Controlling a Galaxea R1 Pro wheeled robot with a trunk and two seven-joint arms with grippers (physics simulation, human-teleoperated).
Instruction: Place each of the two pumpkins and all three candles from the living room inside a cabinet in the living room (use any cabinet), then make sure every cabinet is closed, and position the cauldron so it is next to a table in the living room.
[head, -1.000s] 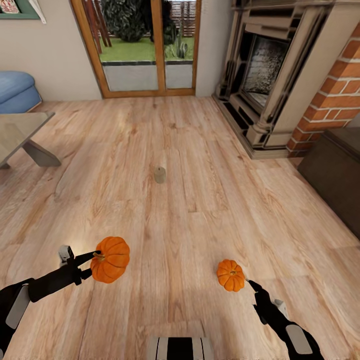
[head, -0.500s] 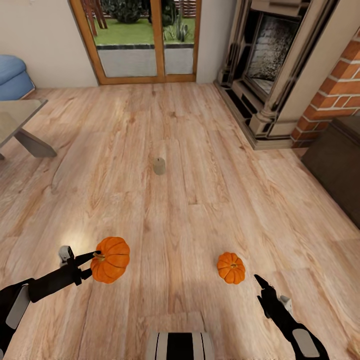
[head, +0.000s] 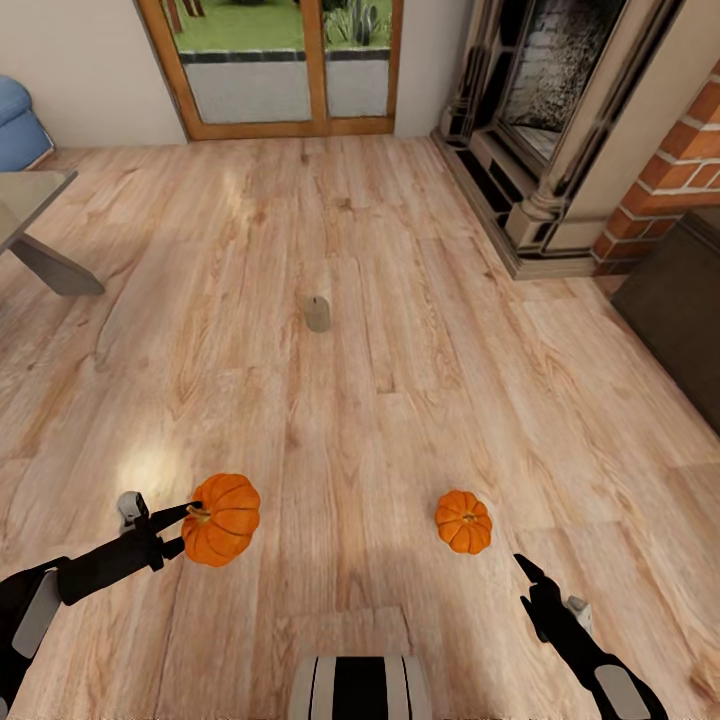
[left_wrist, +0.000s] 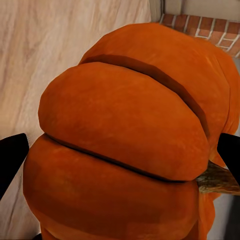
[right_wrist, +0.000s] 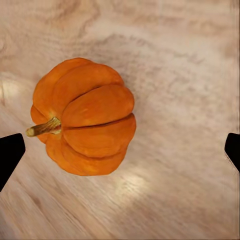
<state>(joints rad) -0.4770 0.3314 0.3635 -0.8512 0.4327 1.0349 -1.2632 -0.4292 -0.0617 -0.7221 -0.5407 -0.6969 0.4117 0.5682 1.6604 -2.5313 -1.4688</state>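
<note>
On the head camera, left gripper (head: 183, 523) pinches the larger ribbed orange pumpkin (head: 222, 519), held off the light wood plank floor (head: 400, 380); smaller orange pumpkin (head: 463, 521) sits on the floor just ahead of the right gripper (head: 522, 571), not touching. Short beige candle (head: 318, 313) stands upright further out, mid-floor. Left wrist: fingers clamp the big pumpkin (left_wrist: 130, 135) on both sides. Right wrist: fingers spread wide, small pumpkin (right_wrist: 85, 116) lies on the floor between them.
</note>
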